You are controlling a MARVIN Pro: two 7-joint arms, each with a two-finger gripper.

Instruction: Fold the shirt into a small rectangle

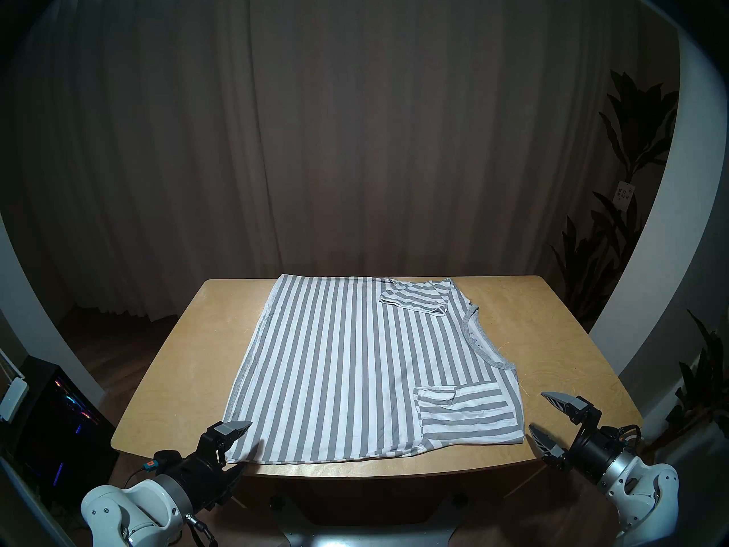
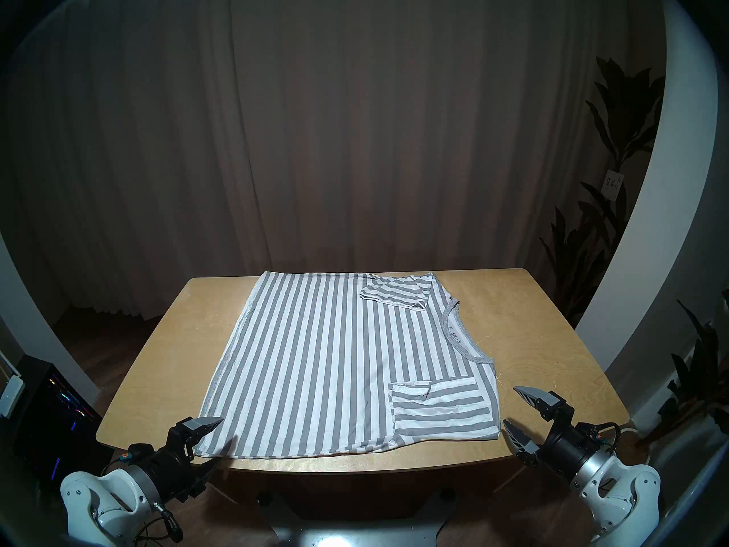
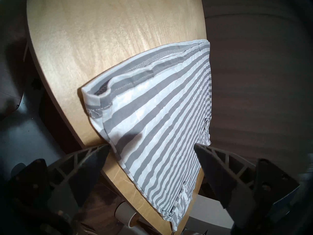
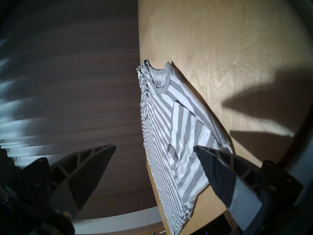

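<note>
From the head views, the shirt [image 1: 355,368] lay flat on the wooden desk [image 1: 552,337], neckband toward the right, both sleeves folded inward. The left tool [image 1: 241,447] hovered at the near left hem corner, fingers spread apart and holding nothing. The right tool [image 1: 541,416] hung just beside the near right corner, also spread wide.

The left wrist view showed the hem corner [image 3: 94,100] between its parted fingers.

The right wrist view showed the grey neckband [image 4: 159,80] ahead.

I see the shirt [image 1: 347,360] striped grey and white, its neckband [image 1: 479,343] grey, on a tan table [image 1: 552,337].
</note>
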